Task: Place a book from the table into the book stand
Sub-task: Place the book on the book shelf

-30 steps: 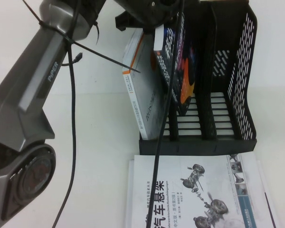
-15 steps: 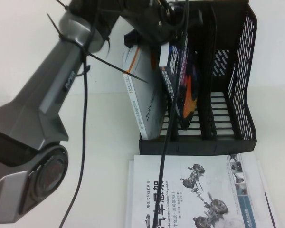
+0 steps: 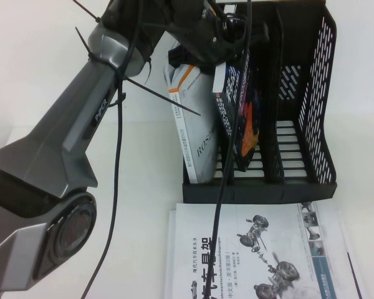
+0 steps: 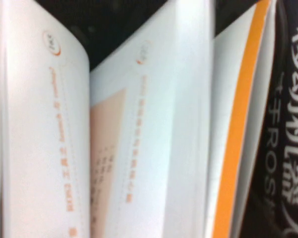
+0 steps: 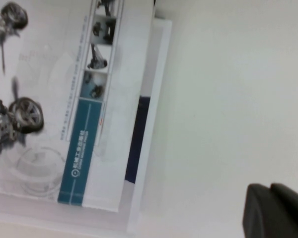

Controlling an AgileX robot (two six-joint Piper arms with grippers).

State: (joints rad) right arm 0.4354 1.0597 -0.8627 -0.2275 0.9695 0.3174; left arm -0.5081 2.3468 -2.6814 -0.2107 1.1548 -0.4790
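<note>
The book (image 3: 240,118), dark with white characters and orange blobs, stands tilted in the second slot of the black book stand (image 3: 311,93). Its lower edge is near the slatted base. My left gripper (image 3: 215,47) is at the book's top edge and opening; the wrist hides the fingers. The left wrist view shows the book's dark cover (image 4: 283,124) beside white pages. My right gripper (image 5: 270,198) is shut and empty over the white table (image 5: 228,99), out of the high view.
A white book with an orange stripe (image 3: 196,124) leans in the stand's leftmost slot, against the dark book. A white book with car-suspension drawings (image 3: 255,249) lies on the table in front of the stand, on top of another book. The stand's right slot is empty.
My left arm has swung right and down toward the stand. The dark book has sunk deeper into its slot, and the white striped book has been pushed more upright.
</note>
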